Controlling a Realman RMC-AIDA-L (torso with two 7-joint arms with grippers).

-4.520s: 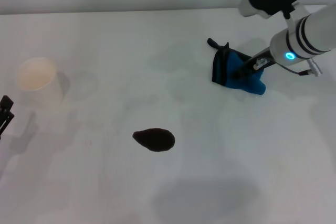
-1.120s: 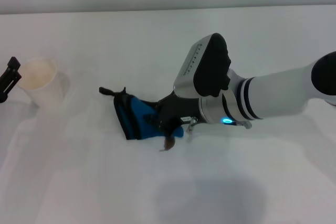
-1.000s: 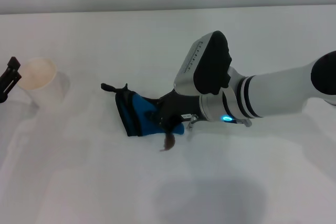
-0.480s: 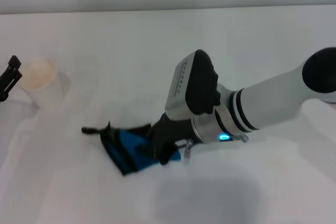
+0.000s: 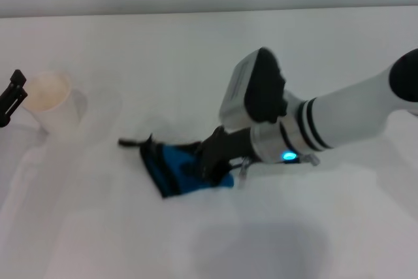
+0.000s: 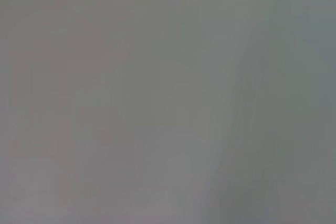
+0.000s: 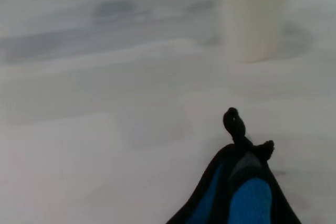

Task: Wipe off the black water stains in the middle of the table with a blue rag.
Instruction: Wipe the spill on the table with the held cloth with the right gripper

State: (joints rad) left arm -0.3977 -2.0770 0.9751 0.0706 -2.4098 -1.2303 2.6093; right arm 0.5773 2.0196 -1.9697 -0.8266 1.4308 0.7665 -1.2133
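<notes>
Middle of the desk (image 5: 196,50), slightly toward the near side, is where the right tool (image 5: 210,159) sits now, clamped down on the blue rag (image 5: 176,169) and pressing it flat against the surface. Half a second ago the rag was lower and further left; it's since slid back right and a touch farther away, with its black loop (image 5: 130,142) trailing out to the left. The big change though: the black water stains are gone from sight. About a second back there was a little dark smear poking out just below the rag, and 4.5 s ago a full blot sat in the open while the rag was way off at the far right. Whether any residue hides under the cloth, can't tell.

Room-wise, open white desk lies all around the rag. The white paper cup (image 5: 49,101) stands well apart at the far left, and the left tool (image 5: 12,98) hangs just beside it at the left edge of the head view, same as a second ago; can't tell how its fingers stand. Right wrist view shows the rag's black trim (image 7: 239,156) up close, with the cup (image 7: 254,14) beyond it.
</notes>
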